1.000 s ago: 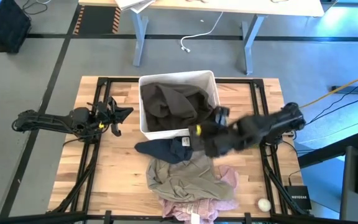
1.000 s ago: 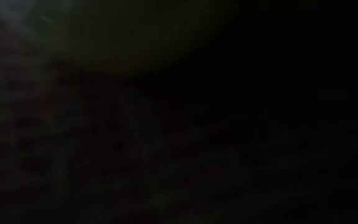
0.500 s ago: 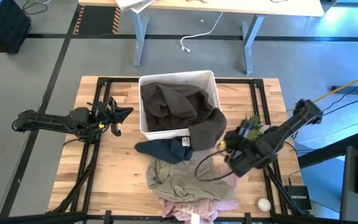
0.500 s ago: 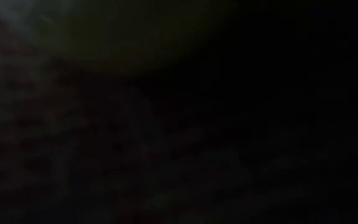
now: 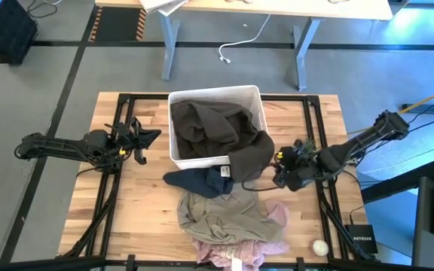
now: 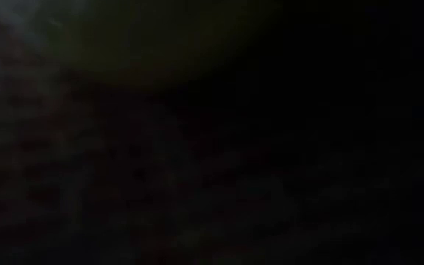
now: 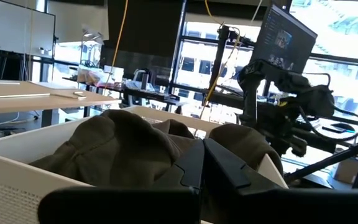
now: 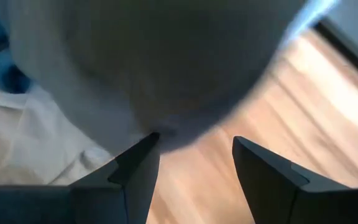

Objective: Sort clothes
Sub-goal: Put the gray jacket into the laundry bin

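Observation:
A dark grey-brown garment [image 5: 217,128] fills the white bin [image 5: 178,100]; one flap [image 5: 253,156] hangs over the bin's near right corner. A navy garment [image 5: 198,181], an olive-khaki garment [image 5: 221,214] and a pink garment [image 5: 277,214] lie heaped on the table in front of the bin. My right gripper [image 5: 276,178] is open and empty just right of the hanging flap, which fills its wrist view [image 8: 166,68]. My left gripper [image 5: 139,140] waits shut at the table's left, pointing at the bin [image 7: 17,162].
A small white ball [image 5: 319,246] and a black box [image 5: 362,239] sit at the table's near right corner. Black frame rails [image 5: 104,196] run along both sides of the table. The low view is dark all over.
My right gripper has drawn back from the bin's near right corner, first toward the table's near right, then toward its right edge and lower. The dark garment's flap stays draped over the bin's corner.

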{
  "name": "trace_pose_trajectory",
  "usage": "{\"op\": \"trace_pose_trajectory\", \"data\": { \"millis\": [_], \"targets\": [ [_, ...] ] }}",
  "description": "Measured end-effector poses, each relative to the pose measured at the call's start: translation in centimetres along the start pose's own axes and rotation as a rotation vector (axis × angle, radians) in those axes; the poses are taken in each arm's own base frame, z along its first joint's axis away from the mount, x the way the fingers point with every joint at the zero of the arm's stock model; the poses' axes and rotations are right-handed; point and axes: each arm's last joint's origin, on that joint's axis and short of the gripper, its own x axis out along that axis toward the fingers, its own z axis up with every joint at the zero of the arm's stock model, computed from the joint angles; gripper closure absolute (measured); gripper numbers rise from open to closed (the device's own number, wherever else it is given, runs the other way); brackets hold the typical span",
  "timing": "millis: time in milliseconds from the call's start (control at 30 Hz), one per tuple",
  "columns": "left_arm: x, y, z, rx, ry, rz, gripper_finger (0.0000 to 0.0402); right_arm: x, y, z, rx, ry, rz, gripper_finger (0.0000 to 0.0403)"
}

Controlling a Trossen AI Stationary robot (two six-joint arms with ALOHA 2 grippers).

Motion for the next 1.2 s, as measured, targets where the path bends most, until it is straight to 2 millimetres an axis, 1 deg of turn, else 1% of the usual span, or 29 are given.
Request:
{"op": "trace_pose_trajectory", "data": {
  "millis": [133,200,267,300,367,500,533,600,700,867,967,1033,1133,1200],
  "targets": [
    [0.0,0.0,0.0,0.020,0.000,0.001,0.0398,1.8,1.0,0.5,-0.057,-0.018,0.143,0.0188],
    [0.0,0.0,0.0,0.021,0.001,0.000,0.0398,2.3,1.2,1.0,-0.076,-0.037,0.165,0.0190],
    [0.0,0.0,0.0,0.021,0.001,0.000,0.0398,2.6,1.3,1.3,-0.089,-0.054,0.167,0.0203],
    [0.0,0.0,0.0,0.021,0.000,0.000,0.0398,2.7,1.3,1.5,-0.096,-0.060,0.178,0.0215],
    [0.0,0.0,0.0,0.021,0.002,0.000,0.0398,2.7,1.4,1.7,-0.111,-0.052,0.214,0.0255],
    [0.0,0.0,0.0,0.021,0.002,0.000,0.0398,2.5,1.6,1.8,-0.120,-0.025,0.263,0.0370],
    [0.0,0.0,0.0,0.021,0.001,0.000,0.0398,2.2,1.7,2.1,-0.125,-0.025,0.275,0.0383],
    [0.0,0.0,0.0,0.022,0.002,0.000,0.0398,1.1,2.2,3.0,-0.139,-0.058,0.312,0.0380],
    [0.0,0.0,0.0,0.022,0.002,0.000,0.0398,-1.4,2.8,5.1,-0.187,-0.149,0.369,0.0368],
    [0.0,0.0,0.0,0.022,0.002,0.000,0.0398,-6.6,2.9,9.7,-0.231,-0.351,0.435,0.0392],
    [0.0,0.0,0.0,0.020,0.001,0.000,0.0398,-9.4,2.3,12.1,-0.227,-0.492,0.373,0.0386],
    [0.0,0.0,0.0,0.018,0.000,0.001,0.0398,-10.7,1.8,13.6,-0.212,-0.592,0.297,0.0378],
    [0.0,0.0,0.0,0.019,0.001,0.000,0.0398,-11.9,0.8,15.9,-0.198,-0.727,0.191,0.0379],
    [0.0,0.0,0.0,0.019,0.000,0.000,0.0398,-12.1,0.0,17.3,-0.172,-0.811,0.128,0.0385]
  ]
}}
